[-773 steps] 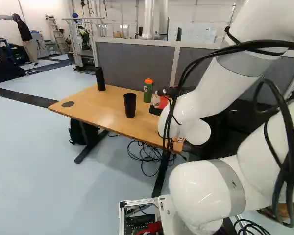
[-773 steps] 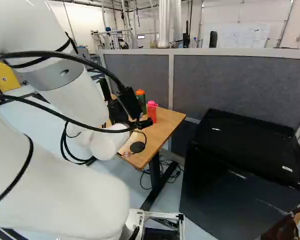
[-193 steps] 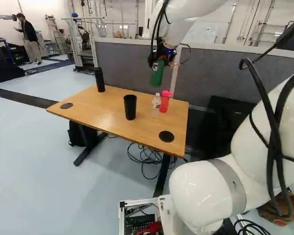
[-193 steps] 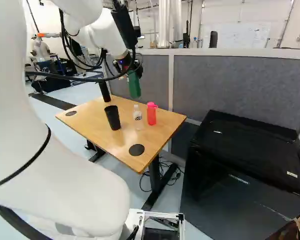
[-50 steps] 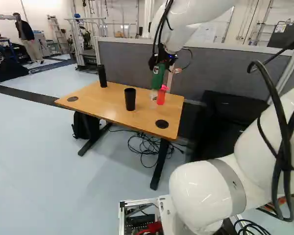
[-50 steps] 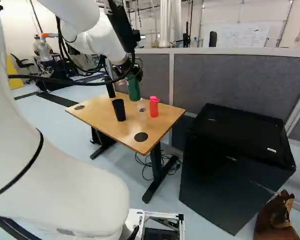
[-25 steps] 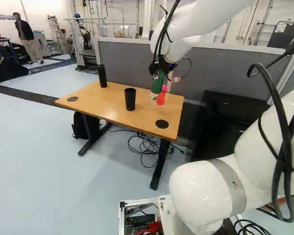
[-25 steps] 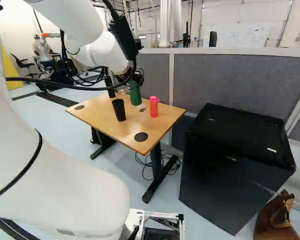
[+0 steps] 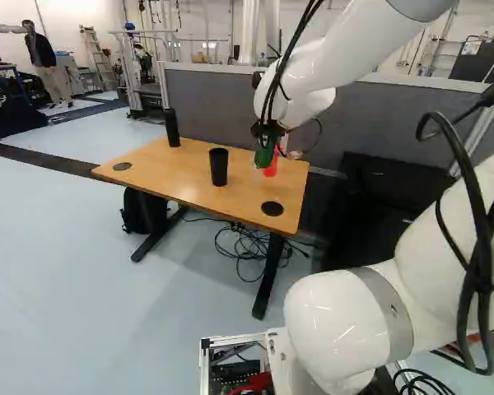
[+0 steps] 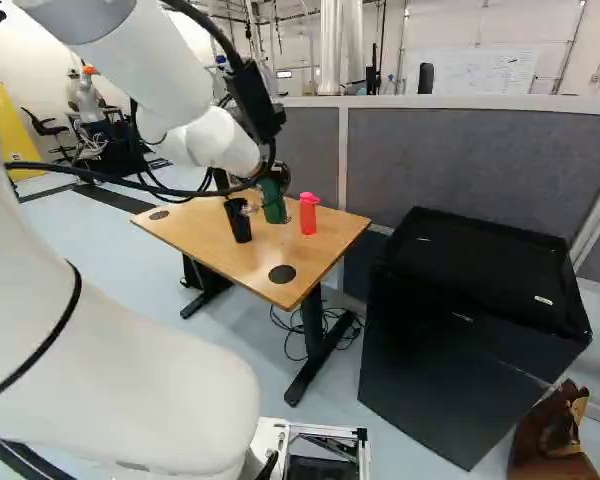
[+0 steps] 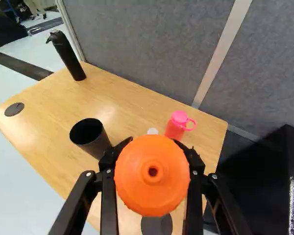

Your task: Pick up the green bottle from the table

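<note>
My gripper [image 11: 152, 168] squeezes the green bottle [image 9: 264, 157] near its lid [image 11: 139, 191], open just that wide, likely so the bottom is free to stand. It's just above the left base view's middle; I can't tell if it touches the table [image 9: 173, 175].

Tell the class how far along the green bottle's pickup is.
Gripping looks done: the black hand is shut around the orange-capped green bottle. In hand: that bottle, over the tan wooden tabletop. Left: perhaps lifting; I can't tell whether its base clears the tabletop.
</note>
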`<state>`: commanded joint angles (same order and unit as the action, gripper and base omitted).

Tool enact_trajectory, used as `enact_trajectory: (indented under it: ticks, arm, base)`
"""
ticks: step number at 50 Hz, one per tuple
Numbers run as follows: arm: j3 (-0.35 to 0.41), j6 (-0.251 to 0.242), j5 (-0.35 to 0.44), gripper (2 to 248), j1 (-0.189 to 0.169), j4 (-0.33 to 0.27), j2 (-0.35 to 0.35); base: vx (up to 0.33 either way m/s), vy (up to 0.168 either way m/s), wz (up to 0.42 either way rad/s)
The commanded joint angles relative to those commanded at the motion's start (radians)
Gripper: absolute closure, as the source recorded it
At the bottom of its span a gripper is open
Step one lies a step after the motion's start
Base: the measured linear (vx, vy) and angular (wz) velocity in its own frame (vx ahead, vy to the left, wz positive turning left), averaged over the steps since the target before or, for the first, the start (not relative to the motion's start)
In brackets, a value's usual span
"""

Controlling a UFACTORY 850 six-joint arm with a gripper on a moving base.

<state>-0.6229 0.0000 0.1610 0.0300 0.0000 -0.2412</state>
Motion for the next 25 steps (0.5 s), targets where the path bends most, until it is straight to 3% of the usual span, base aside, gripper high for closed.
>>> enact_trajectory:
  ticks: [25]
  arm:
    - [0.200, 0.000, 0.265, 226, -0.011, 0.000, -0.014]
  base:
    - [0.000, 0.000, 0.000]
